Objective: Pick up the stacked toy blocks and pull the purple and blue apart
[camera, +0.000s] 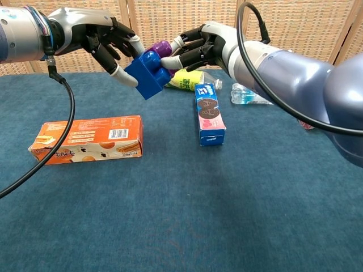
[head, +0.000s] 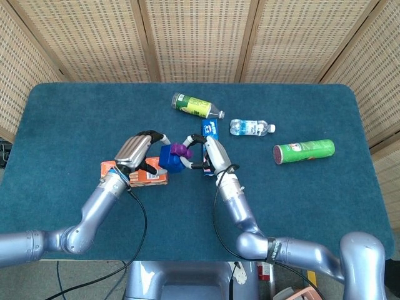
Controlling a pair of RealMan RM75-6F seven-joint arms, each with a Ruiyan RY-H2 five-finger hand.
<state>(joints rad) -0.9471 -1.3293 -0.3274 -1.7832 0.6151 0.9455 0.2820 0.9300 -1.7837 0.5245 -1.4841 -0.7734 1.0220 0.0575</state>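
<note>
the blue block (camera: 148, 75) and the purple block (camera: 160, 49), chunky glossy plastic with round studs, are stuck together and held in the air above the desk (camera: 238, 215), tilted, between the two robot hands. the purple one sits on the upper right of the blue one, mostly covered by fingers. in the head view the pair hangs just right of the orange box (head: 150, 177), blue (head: 169, 158) to the left and purple (head: 182, 150) to the right.

the right robot hand (camera: 201, 48), smooth silver shell with black fingers tipped white, pinches the purple block between thumb and fingers. the left robot hand (camera: 105, 39) curls its dark fingers around the blue block's left side, a white fingertip (camera: 127, 79) touching its face; it grips the block.

the desk is covered in a dark teal, felt-like cloth. the orange box (camera: 86, 139) is a long flat carton lying on its side below the left hand. a slim blue cookie box (camera: 209, 115) lies near the middle. behind it lies a green bottle (head: 196, 105) with a yellow label, a clear water bottle (head: 251, 127) and, further right, a green tube can (head: 304, 150). woven cane panels (head: 194, 37) in wood frames stand behind.
</note>
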